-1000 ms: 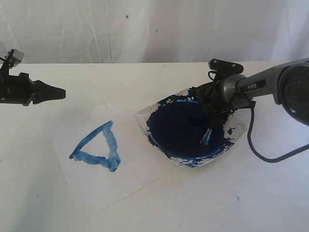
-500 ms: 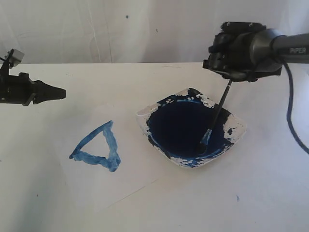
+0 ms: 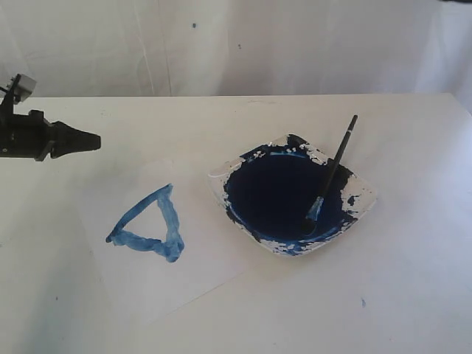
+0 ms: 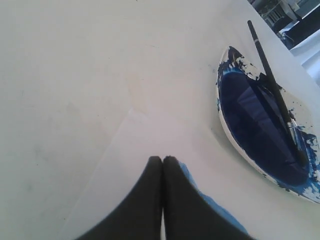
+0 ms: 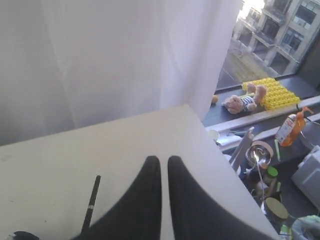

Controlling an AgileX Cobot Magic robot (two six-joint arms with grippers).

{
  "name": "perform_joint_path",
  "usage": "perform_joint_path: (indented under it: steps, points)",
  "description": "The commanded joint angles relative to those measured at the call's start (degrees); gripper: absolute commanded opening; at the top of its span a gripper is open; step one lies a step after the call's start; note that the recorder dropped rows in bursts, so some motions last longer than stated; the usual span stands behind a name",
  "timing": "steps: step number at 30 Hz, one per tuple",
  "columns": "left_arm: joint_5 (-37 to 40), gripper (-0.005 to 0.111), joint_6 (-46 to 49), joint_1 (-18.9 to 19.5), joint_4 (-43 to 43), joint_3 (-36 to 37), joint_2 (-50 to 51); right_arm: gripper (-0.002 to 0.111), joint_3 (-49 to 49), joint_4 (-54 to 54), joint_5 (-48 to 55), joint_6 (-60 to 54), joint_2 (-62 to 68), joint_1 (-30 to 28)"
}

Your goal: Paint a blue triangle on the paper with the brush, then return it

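Parked brush (image 3: 333, 168) in dish (image 3: 365, 196), propped on rim to stay put; triangle (image 3: 175, 230) on paper (image 3: 206, 254). Both jaws together, empty.

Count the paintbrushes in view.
1. The brush lies in the dish, bristle tip down in the blue paint, handle leaning out over the rim on the side away from the paper. No other shows in any view.

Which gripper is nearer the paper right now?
Left. The left gripper hangs near the paper's left edge. The right gripper is outside the exterior view, beyond the brush resting in the paint dish.
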Motion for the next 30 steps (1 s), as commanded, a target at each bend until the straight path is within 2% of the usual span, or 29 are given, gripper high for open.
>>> perform_joint_path:
  steps: [1,6,12,16,21,30]
  points:
    - [0.65,0.000,-1.46,0.28,-1.51,-0.25,-1.96,0.005,0.49,5.19,0.73,-7.49,-8.71,-0.57]
    - [-0.41,0.000,-1.83,0.28,-2.16,-0.25,-6.96,0.005,5.60,9.30,-1.54,-13.25,-19.59,-0.57]
    - [0.19,0.000,-3.29,0.28,-2.43,-0.25,-13.00,0.005,18.68,11.85,-5.00,-14.04,-32.61,-0.57]
    - [0.09,0.000,-3.53,0.28,-2.51,-0.13,-17.57,0.005,28.87,12.56,-12.37,-14.04,-41.06,-0.57]
    - [-0.28,0.000,-4.89,0.28,-1.91,0.37,-24.24,0.005,36.99,10.70,-19.59,-14.04,-48.26,-0.57]
    - [-13.34,0.000,-4.67,0.28,-2.01,9.67,-41.12,0.005,50.35,10.21,-32.95,-13.94,-53.46,-0.57]
